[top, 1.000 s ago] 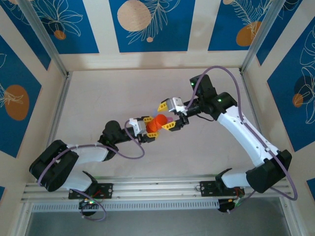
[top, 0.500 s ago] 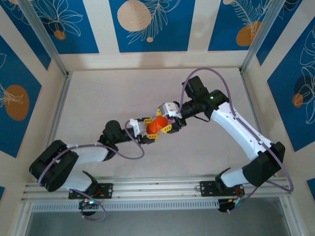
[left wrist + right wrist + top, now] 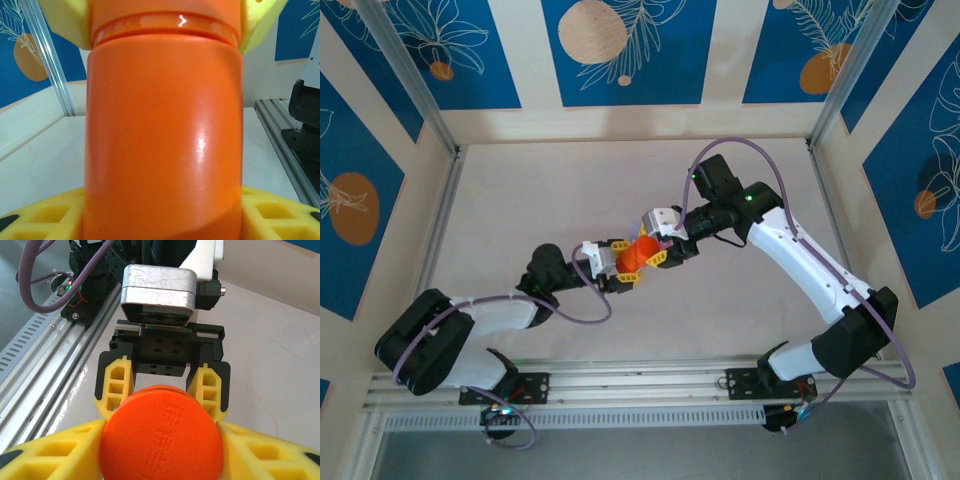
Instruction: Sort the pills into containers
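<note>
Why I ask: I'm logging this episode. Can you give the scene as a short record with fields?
held object: orange bottle, held upright, cap up
left gripper: shut on the bottle's body
right gripper: shut on the cap, one finger on each side
cap state: on the bottle
surface: pale table

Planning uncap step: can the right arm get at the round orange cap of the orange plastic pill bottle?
Probably yes. The left gripper holds the orange plastic pill bottle, and the jaws of the right gripper flank its round orange cap on both sides, seemingly touching.
</note>
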Controlling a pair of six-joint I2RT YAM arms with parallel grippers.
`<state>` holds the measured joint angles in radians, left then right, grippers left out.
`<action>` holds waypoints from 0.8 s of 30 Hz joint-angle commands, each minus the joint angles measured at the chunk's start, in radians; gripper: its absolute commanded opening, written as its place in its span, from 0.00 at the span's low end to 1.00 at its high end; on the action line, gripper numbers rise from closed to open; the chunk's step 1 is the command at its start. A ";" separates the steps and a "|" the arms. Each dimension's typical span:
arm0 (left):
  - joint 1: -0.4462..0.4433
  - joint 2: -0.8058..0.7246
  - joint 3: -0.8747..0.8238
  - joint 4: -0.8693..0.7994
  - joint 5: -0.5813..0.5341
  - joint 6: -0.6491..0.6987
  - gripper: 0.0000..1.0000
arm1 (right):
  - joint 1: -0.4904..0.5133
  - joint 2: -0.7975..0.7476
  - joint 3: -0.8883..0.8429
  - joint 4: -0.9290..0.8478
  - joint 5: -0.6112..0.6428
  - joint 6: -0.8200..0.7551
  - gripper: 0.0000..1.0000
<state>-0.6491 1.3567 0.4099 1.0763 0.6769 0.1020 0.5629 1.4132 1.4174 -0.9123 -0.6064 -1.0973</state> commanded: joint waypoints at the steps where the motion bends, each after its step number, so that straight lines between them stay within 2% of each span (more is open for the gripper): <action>1: 0.012 -0.027 0.037 0.030 0.014 -0.015 0.00 | 0.015 -0.004 -0.018 -0.013 -0.002 0.046 0.45; 5: 0.011 -0.030 0.035 0.027 -0.043 -0.004 0.00 | 0.027 -0.017 -0.026 0.033 0.013 0.145 0.38; 8: 0.012 -0.046 0.029 0.036 -0.114 0.006 0.00 | 0.046 -0.032 -0.060 0.109 0.067 0.292 0.35; 14: 0.011 -0.095 0.047 -0.050 -0.214 0.087 0.00 | 0.052 -0.037 -0.177 0.302 0.198 0.724 0.29; 19: 0.007 -0.121 0.039 -0.070 -0.301 0.128 0.00 | 0.059 -0.020 -0.178 0.314 0.361 1.081 0.27; 24: -0.011 -0.110 0.036 -0.056 -0.358 0.151 0.00 | 0.090 -0.023 -0.183 0.352 0.478 1.357 0.22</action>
<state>-0.6464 1.2858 0.4107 0.8940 0.3752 0.2169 0.6342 1.3670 1.2675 -0.5335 -0.2810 -0.0151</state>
